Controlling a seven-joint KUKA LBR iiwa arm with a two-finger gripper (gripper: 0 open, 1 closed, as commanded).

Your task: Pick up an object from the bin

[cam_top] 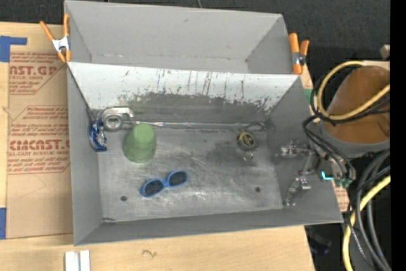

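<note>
Gripper (294,169) hangs by the right wall of the grey metal bin (222,184), nr the front right corner. Fingers are apart w/ nothing btwn them, so this is prob. the approach step, no pick yet. Only bare floor lies under it.

Front-most obj: blue plastic sunglasses (163,183), left of centre, well apart from the gripper. Further back: an upside-down pale green plastic cup (139,143) toward the left wall. Right of centre sits a small dark brass-coloured round fitting (246,140), the nearest thing to the gripper, back and left of it. Nr the back left corner: a silver metal ring (114,119) and a small blue clip-like item (96,135). A thin metal rod (190,125) runs along the back wall.

Next move, imo: shift over one obj, centre fingers round it, descend, close.
</note>
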